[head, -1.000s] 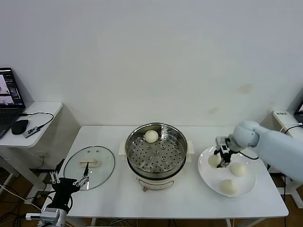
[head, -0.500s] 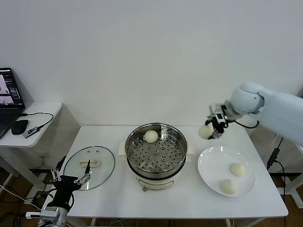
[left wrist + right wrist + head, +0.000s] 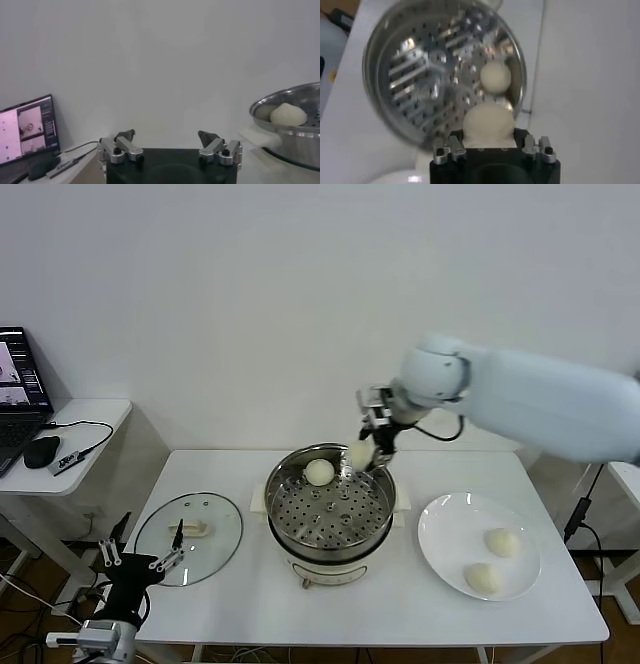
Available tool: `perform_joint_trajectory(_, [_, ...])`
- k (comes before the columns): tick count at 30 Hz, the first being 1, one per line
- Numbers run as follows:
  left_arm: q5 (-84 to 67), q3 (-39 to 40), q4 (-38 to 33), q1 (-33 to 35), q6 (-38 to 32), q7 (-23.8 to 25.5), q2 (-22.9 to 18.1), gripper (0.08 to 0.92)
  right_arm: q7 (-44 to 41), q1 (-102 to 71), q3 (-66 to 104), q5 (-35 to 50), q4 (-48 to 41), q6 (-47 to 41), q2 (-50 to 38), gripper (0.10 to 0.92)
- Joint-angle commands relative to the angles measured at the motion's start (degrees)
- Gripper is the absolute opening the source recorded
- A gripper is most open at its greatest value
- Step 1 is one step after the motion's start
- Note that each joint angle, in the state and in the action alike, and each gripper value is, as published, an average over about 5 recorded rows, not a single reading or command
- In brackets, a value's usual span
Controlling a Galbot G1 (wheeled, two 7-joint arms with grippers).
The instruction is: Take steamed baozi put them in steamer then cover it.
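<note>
White wall stands behind the white bench [image 3: 250, 604], and the steamer [image 3: 330, 512] sits in the middle of it. The right claw [image 3: 375, 446] hangs over the back rim of the steamer, on the side nearest the plate, and it is pinching one bun [image 3: 361, 454] between its fingers. A second ago this same bun was down on the plate, and half a second ago it was up in the air between the plate and the steamer. Now it has come all the way across. The right wrist view shows the bun [image 3: 488, 121] held tight, with the holey tray of the steamer [image 3: 420, 75] right below it. One more baozi [image 3: 319, 472] already lies inside the steamer, at the back, just beside the held one. I think the next step is to go down a little and let go, so the bun lands next to the first and not on the rim. The white plate [image 3: 440, 534] sits on the right of the steamer with two buns [image 3: 492, 560] left on it, so about half of the moving work is left. The glass lid [image 3: 189, 536] lies flat on the left of the steamer, not used yet. The left claw [image 3: 140, 562] waits up in the air, past the lid, with its fingers spread wide.
</note>
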Motion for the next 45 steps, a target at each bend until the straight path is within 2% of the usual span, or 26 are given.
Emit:
perform_joint_trajectory(1, [-0.01, -0.35, 0.09, -0.05, -0.01, 0.03, 0.05, 0.823, 2.25, -8.82, 0.95, 3.31, -8.86, -3.62, 15.57, 0.628])
perform_joint_trajectory(11, [0.02, -0.57, 0.02, -0.05, -0.01, 0.08, -0.15, 0.823, 2.15, -13.26, 2.26, 0.47, -14.05, -3.33, 18.86, 0.636])
perform_joint_trajectory(27, [-0.03, -0.76, 0.01, 0.12, -0.09, 0.09, -0.22, 0.823, 2.11, -14.08, 2.91, -2.24, -16.58, -2.59, 20.32, 0.636])
perform_joint_trajectory(31, [-0.02, -0.72, -0.06, 0.10, -0.09, 0.10, -0.26, 0.823, 0.97, -12.66, 2.90, -2.50, -15.63, -2.41, 19.30, 0.695])
perform_joint_trajectory(36, [-0.08, -0.70, -0.08, 0.05, -0.08, 0.12, -0.21, 0.823, -2.63, -6.91, 2.50, -2.66, -11.79, -0.28, 15.26, 0.807])
perform_joint_trajectory(45, [-0.35, -0.60, 0.00, -0.30, -0.06, 0.26, 0.09, 0.823, -9.10, 4.60, -2.55, -2.24, 3.11, 3.21, -3.91, 0.823])
